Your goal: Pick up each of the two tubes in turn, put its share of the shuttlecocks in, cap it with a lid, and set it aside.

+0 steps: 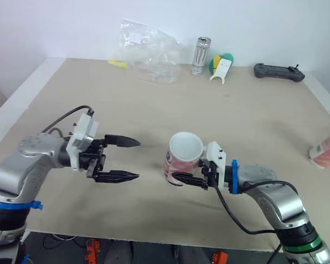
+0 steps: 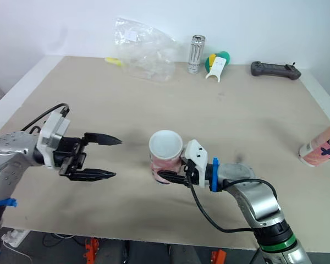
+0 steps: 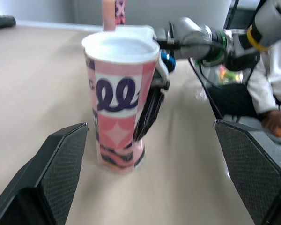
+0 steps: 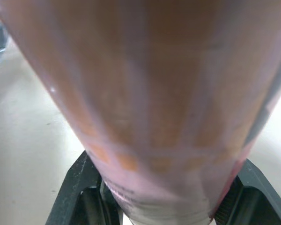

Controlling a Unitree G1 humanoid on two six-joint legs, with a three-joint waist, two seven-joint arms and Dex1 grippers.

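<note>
A pink patterned tube (image 1: 183,159) with a white lid (image 1: 186,145) on top stands upright near the table's middle. My right gripper (image 1: 180,175) is shut on its lower part; the tube (image 4: 145,93) sits between the two black fingers (image 4: 82,187) in the right wrist view. My left gripper (image 1: 136,159) hangs open a short way to the left of the tube, fingertips aimed at it, nothing between them. From the left wrist, the tube (image 3: 119,103) stands ahead between the spread fingers. A second pink tube (image 1: 325,151) stands at the table's right edge.
Along the table's far edge are a crumpled clear plastic bag (image 1: 148,52), a small yellow item (image 1: 116,64), a silver can (image 1: 200,56), a green, yellow and white object (image 1: 221,67) and a black controller (image 1: 279,72). A person's hand and white sleeve (image 3: 271,89) are beyond the table's near edge.
</note>
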